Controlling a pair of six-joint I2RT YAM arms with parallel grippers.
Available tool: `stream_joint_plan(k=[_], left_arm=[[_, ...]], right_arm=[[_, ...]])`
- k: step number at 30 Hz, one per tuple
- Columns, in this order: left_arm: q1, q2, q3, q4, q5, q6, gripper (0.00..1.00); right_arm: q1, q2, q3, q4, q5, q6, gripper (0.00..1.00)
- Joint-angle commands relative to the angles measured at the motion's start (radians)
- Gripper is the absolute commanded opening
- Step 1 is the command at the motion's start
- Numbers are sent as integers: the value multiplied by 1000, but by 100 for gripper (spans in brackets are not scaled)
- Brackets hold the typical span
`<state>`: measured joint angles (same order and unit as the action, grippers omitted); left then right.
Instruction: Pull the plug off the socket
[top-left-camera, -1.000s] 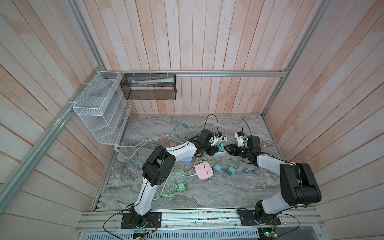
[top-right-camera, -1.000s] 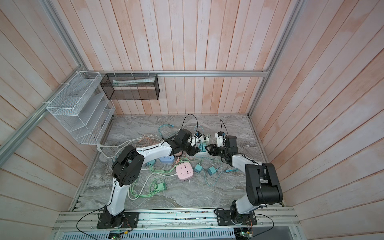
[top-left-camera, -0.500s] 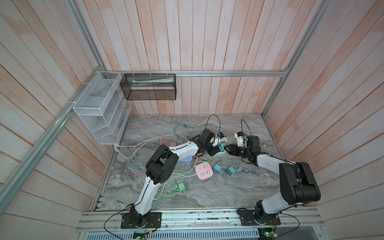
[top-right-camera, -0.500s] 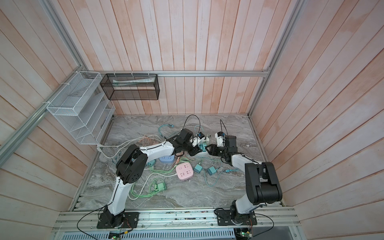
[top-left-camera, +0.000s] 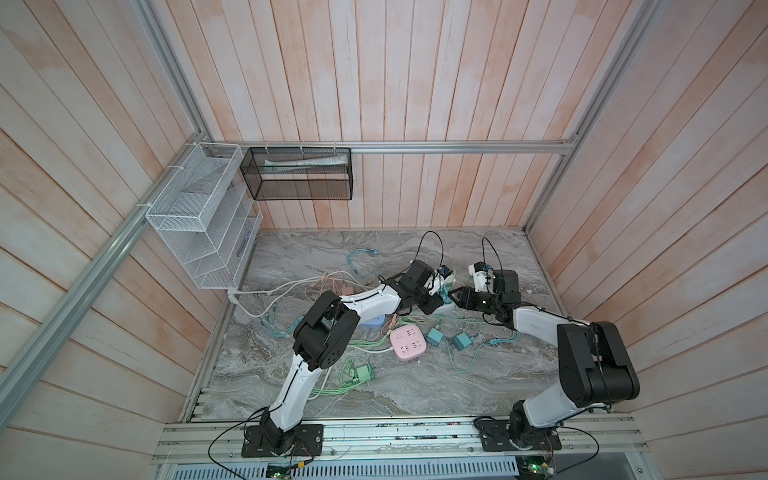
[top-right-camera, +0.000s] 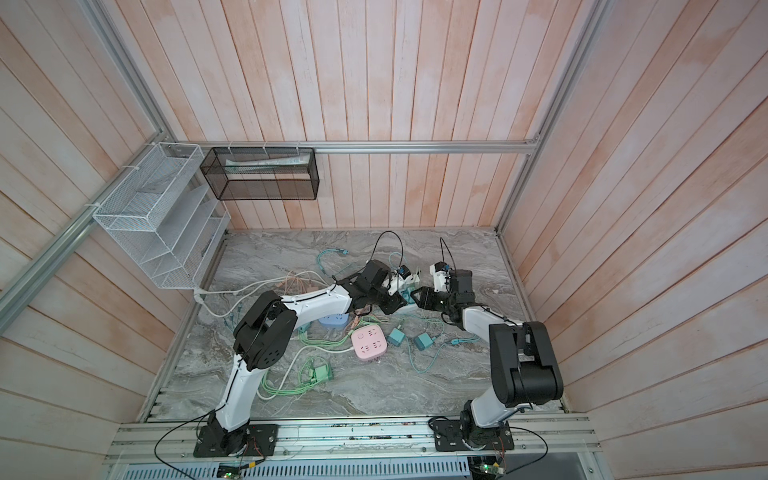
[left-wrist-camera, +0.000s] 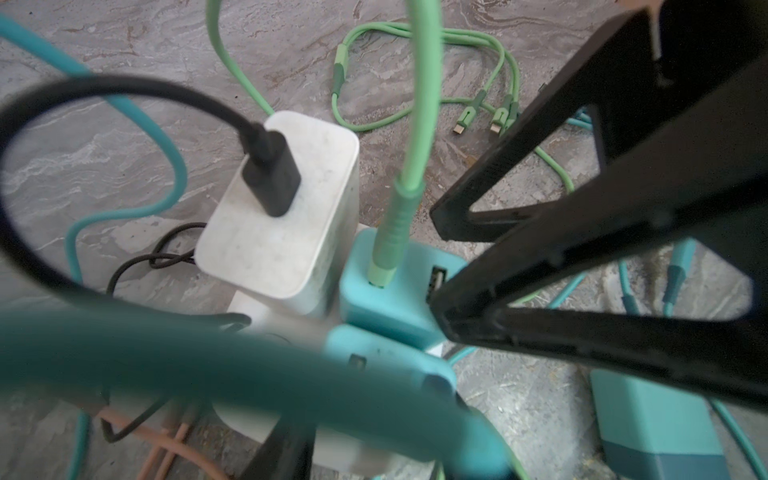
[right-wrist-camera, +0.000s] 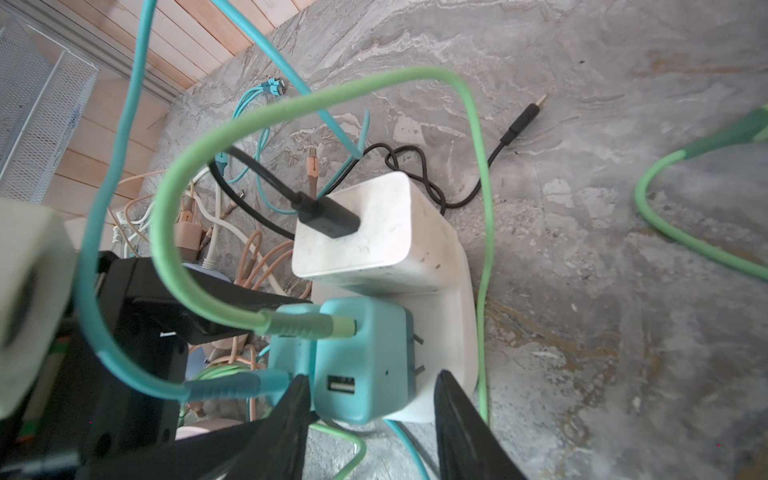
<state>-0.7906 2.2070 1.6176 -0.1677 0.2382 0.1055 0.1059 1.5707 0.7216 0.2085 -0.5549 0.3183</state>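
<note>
Your right gripper (right-wrist-camera: 372, 376) sits low over the marble table (right-wrist-camera: 623, 291) and straddles the teal plug (right-wrist-camera: 365, 353) at a middling width. One finger (right-wrist-camera: 291, 415) lies against the plug's cable end, and the other crosses the edge of the white socket (right-wrist-camera: 451, 324). You cannot tell from these views whether those jaws actually press. The teal plug sits in the socket just beside the white charger (right-wrist-camera: 357, 241), with its two prongs partly bared and a green cable (right-wrist-camera: 299, 326) in its top. Your left gripper (top-left-camera: 435, 306) meets the socket from the opposite side, near a second teal plug (left-wrist-camera: 386, 365). Blurred cable hides its tips, so its width cannot be told either. The pink socket cube (top-left-camera: 408, 340) lies well apart, nearer the arm bases
</note>
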Motion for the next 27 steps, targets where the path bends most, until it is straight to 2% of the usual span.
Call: stream_joint_plan(k=[1, 7, 16, 27], left_arm=[[-12, 2, 8, 8, -31, -9, 54], [-3, 3, 13, 16, -32, 26, 58], [3, 10, 0, 23, -21, 102, 59], [17, 30, 8, 31, 48, 170, 57]], right_arm=[[-11, 9, 12, -19, 13, -4, 45], [-11, 12, 14, -17, 12, -11, 39], [-11, 38, 26, -29, 9, -16, 39], [-11, 47, 27, -38, 13, -15, 39]])
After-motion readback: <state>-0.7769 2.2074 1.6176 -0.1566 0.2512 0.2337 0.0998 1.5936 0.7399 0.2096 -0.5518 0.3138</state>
